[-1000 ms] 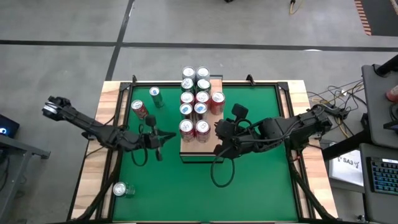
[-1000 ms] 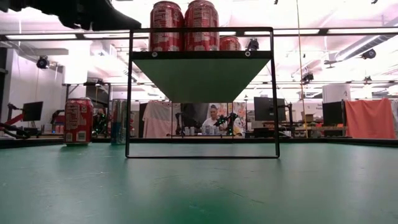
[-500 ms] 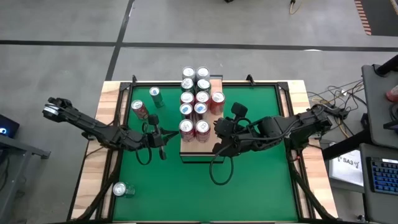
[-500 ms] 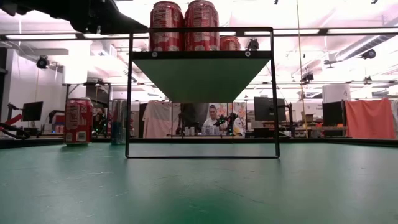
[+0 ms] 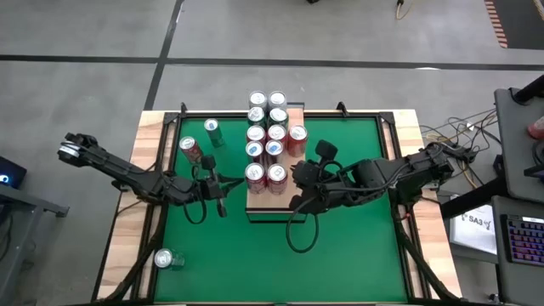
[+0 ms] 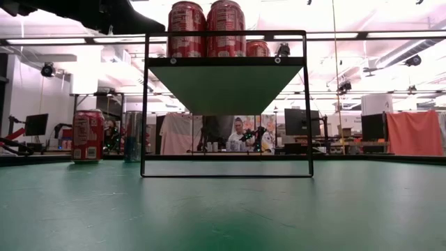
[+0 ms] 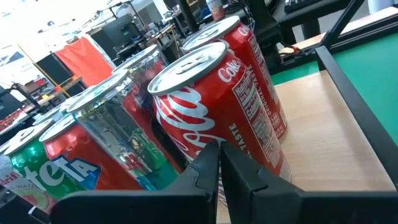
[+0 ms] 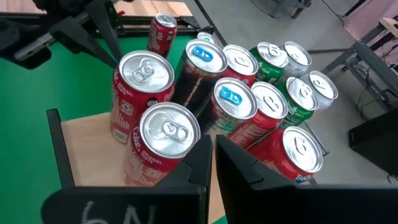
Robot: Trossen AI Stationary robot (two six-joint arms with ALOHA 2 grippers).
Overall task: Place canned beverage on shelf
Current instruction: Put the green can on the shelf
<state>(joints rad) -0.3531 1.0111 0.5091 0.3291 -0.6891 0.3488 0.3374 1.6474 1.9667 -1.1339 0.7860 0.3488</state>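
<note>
The shelf (image 5: 274, 202) stands mid-table with several upright cans on its wood, red, green and silver. My left gripper (image 7: 219, 155) is shut. It points level at the side of the near-left red cola can (image 7: 217, 93) from the table's left, as the high view shows (image 5: 226, 194). My right gripper (image 8: 211, 152) is shut. It slants down over the shelf's near right part, beside the near-right red can (image 8: 166, 134). In the low view the shelf's dark frame (image 6: 226, 61) carries red cans (image 6: 206, 28). My left gripper's shut fingertips (image 7: 211, 152) stand right in front of the red cola can's side wall (image 7: 239, 134); I cannot tell whether they touch it. My right gripper's shut fingers (image 8: 202, 155) show next to the near-right can's rim (image 8: 186, 146); I cannot tell whether they touch it.
A red can (image 5: 190, 150) and a green can (image 5: 212, 130) stand on the green mat, left of the shelf. One can (image 5: 166, 259) stands upright near the front left corner. The mat's near half and right side lie bare.
My left gripper has edged a little toward the shelf's left side, still shut. The cans and my right gripper stay where they were.
</note>
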